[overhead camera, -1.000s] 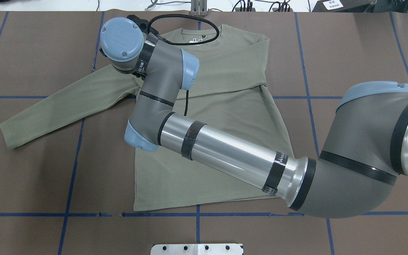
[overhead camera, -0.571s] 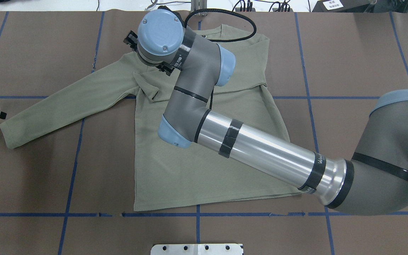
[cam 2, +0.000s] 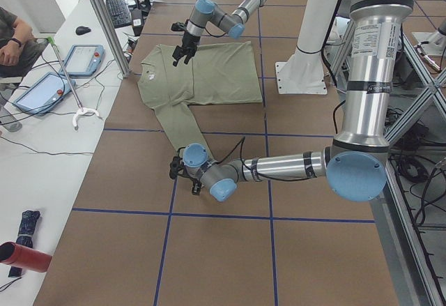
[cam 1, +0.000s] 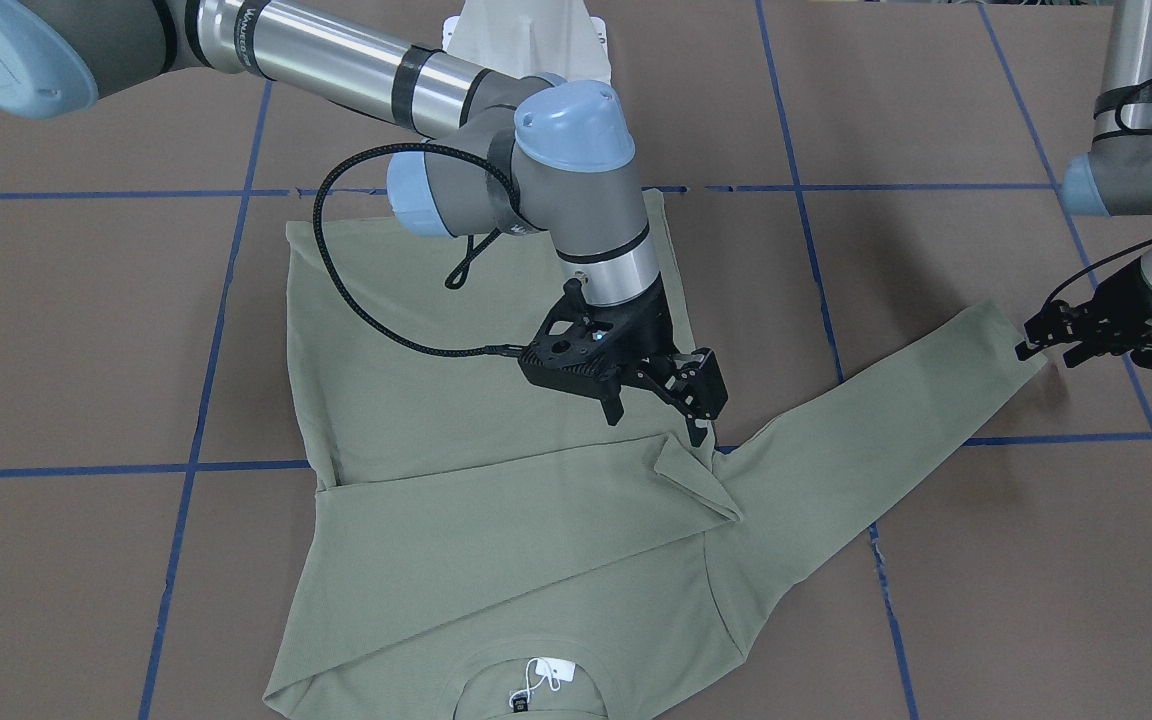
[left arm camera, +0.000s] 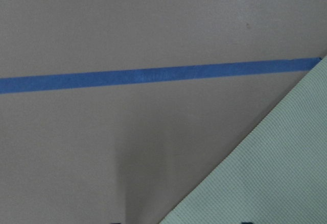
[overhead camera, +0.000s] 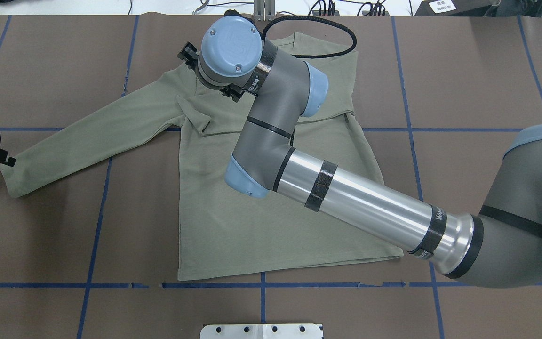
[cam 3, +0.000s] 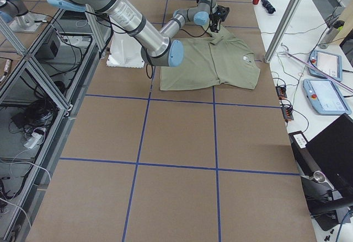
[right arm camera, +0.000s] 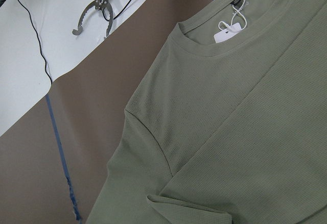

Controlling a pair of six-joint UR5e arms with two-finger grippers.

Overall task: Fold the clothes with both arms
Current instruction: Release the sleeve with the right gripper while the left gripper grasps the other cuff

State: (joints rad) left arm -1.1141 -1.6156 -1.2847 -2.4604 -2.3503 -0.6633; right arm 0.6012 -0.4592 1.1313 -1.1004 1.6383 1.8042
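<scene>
left claw (cam 1: 1042, 352) has crept to the shirt (cam 1: 496, 520) cuff, splayed apart; right claw (cam 1: 659, 418) hovers open above the shirt's body.

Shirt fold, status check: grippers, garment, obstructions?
Right gripper open, empty, over the shirt torso. Left gripper at outstretched sleeve's cuff, jaws unclear. Other sleeve folded across. Right arm spans the body.

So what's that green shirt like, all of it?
The shirt is a sage-green, fine-ribbed knit with long sleeves, lying flat on the brown table. One sleeve is folded across the chest, a small corner flipped up; the other sleeve stretches out sideways. A white hang tag sits at the collar. The left gripper is at the outstretched cuff; the right gripper hangs open just over the fold.
</scene>
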